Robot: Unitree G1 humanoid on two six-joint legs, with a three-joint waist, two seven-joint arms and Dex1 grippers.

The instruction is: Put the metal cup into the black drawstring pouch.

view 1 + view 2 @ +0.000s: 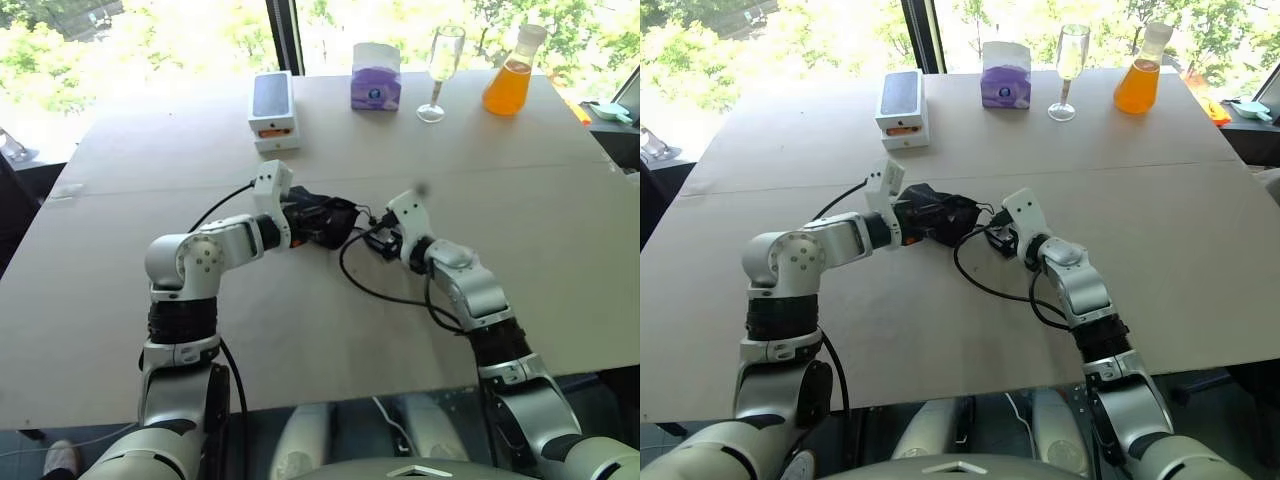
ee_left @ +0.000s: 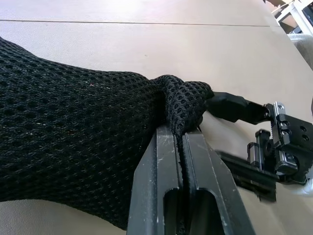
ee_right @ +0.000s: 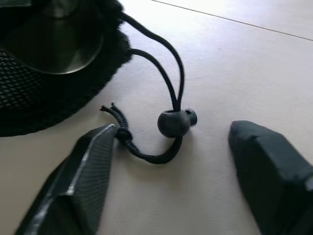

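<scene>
Two grippers: left gripper [image 2: 183, 161] pinches the soft black mesh drawstring pouch [image 2: 73, 142]; right gripper [image 3: 171, 161] is apart around the round cord bead [image 3: 173, 122].
Cup: shiny metal cup [image 3: 54, 36] sits inside, hard and slippery.
Hold: grab the floppy neck, mid-table.

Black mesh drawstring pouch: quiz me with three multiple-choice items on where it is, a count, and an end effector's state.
1. The black mesh drawstring pouch lies:
A. mid-table, between the end effectors
B. by the flask
C. on the floor

2. Round cord beads on its black cord:
A. none
B. one
C. three

3. The left end effector is:
A. wide open
B. away from the pouch
C. shut on the pouch

Answers: A, it sits between both arms; B, a single bead shows; C, fingers pinch the mesh.
</scene>
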